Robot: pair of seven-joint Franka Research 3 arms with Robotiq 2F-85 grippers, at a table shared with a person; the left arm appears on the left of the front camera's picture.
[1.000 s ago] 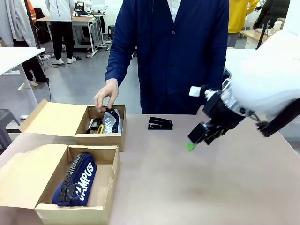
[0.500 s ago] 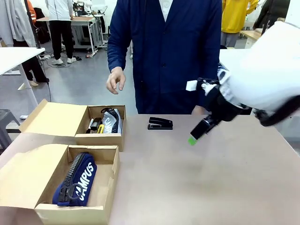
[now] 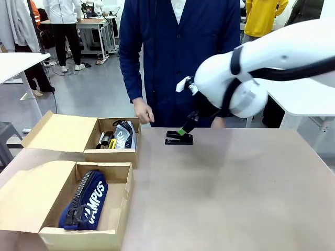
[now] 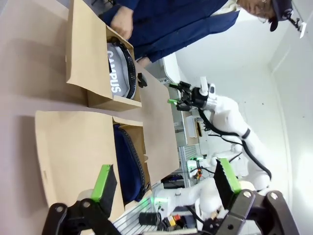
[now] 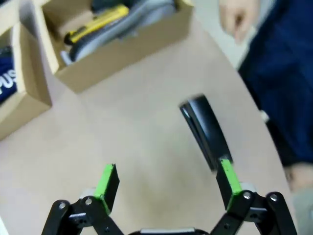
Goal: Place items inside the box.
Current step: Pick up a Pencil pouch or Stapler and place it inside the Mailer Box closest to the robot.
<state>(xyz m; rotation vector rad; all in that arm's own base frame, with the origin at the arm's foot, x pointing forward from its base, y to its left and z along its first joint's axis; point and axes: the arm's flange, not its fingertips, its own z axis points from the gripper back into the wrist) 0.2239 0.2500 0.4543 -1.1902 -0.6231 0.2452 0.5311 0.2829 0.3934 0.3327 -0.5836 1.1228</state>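
Observation:
A black stapler (image 3: pixel 179 138) lies on the table near the far edge. My right gripper (image 3: pixel 183 130) hovers just above it, open; in the right wrist view the stapler (image 5: pixel 205 129) lies ahead, close to one green pad of the right gripper (image 5: pixel 167 180). The far box (image 3: pixel 134 151) holds a grey pouch (image 3: pixel 125 134), a yellow-black utility knife (image 3: pixel 111 143) and other small black things. The near box (image 3: pixel 122 209) holds the navy "CAMPUS" pouch (image 3: pixel 86 198). My left gripper (image 4: pixel 165 180) is open and holds nothing, high over both boxes.
A person in a navy coat stands at the far side, one hand (image 3: pixel 142 112) hanging just beyond the far box. Both boxes have their lids (image 3: pixel 57 130) folded out to the left. Bare tabletop (image 3: pixel 235 198) spreads across the middle and right.
My right arm has swung left and toward the far edge, from mid-right of the table to above the stapler. The person's hand left the far box and dropped beside it.

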